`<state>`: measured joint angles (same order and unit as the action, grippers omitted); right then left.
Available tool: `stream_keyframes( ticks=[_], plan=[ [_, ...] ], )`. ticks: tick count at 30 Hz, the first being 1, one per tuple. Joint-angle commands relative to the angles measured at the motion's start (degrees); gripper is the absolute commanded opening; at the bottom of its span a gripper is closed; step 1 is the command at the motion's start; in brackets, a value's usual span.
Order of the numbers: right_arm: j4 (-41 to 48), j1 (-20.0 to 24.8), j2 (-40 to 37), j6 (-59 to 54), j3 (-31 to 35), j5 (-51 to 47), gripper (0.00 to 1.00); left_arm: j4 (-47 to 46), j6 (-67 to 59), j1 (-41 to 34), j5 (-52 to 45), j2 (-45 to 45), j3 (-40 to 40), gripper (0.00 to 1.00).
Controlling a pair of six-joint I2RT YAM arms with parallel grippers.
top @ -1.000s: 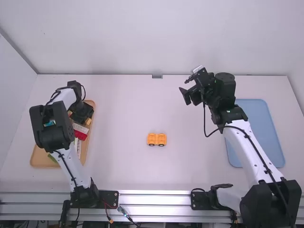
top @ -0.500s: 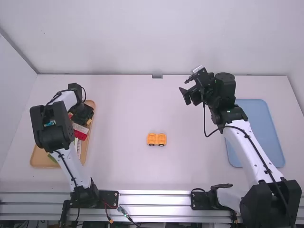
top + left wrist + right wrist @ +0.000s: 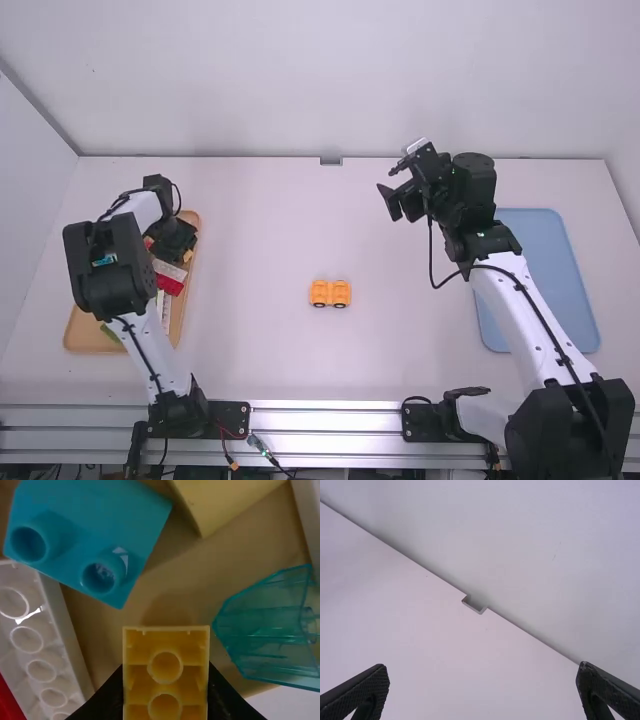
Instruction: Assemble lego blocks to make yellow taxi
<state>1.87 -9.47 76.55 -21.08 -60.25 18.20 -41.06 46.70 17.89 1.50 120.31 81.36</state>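
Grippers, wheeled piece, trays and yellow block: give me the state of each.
left gripper, closed on the yellow block
right gripper, open, nothing between its fingers
yellow block, held, hollow side facing the wrist camera
orange wheeled piece, upright on its wheels
tan tray, holding blocks
blue tray, lying flat

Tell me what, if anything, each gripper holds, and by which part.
Left gripper: a yellow block, pinched by two opposite sides. Right gripper: nothing, fingers apart.

high view looks down on the tray left wrist view closely faces.
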Motion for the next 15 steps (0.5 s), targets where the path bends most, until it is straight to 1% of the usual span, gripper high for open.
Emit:
stream_keyframes(
  ticks=[1, 8, 9, 10, 11, 13, 15],
  plan=[
    [-0.11, 0.11, 0.07, 0.24, -0.83, -0.07, 0.99, -0.66, 0.15, 0.11, -1.03, -1.29, 0.15, 0.24],
    [-0.11, 0.11, 0.07, 0.26, -0.83, -0.04, 0.99, -4.37, 0.13, 0.09, -0.37, -1.31, 4.46, 0.18],
    [-0.13, 0.11, 0.07, 0.26, -0.83, -0.07, 0.99, -5.51, 0.13, 0.09, -0.37, -1.31, 5.81, 0.15],
    [-0.13, 0.11, 0.07, 0.31, -0.83, -0.04, 0.99, -6.58, 0.15, 0.09, -0.39, -1.31, 7.04, 0.13],
    [-0.2, 0.11, 0.07, 0.26, -0.83, 0.15, 0.99, -8.46, 0.15, 0.11, -0.42, -1.46, 9.07, 0.08],
    [-0.39, 0.11, 0.07, 0.28, -0.83, 1.44, 0.99, -10.6, -0.44, 0.11, -0.42, -1.79, 11.3, 0.07],
    [-0.68, 0.11, 0.52, 0.31, -0.83, 4.83, 0.99, -12.7, -2.54, 0.09, -0.57, -2.29, 14.51, 0.06]
  ],
)
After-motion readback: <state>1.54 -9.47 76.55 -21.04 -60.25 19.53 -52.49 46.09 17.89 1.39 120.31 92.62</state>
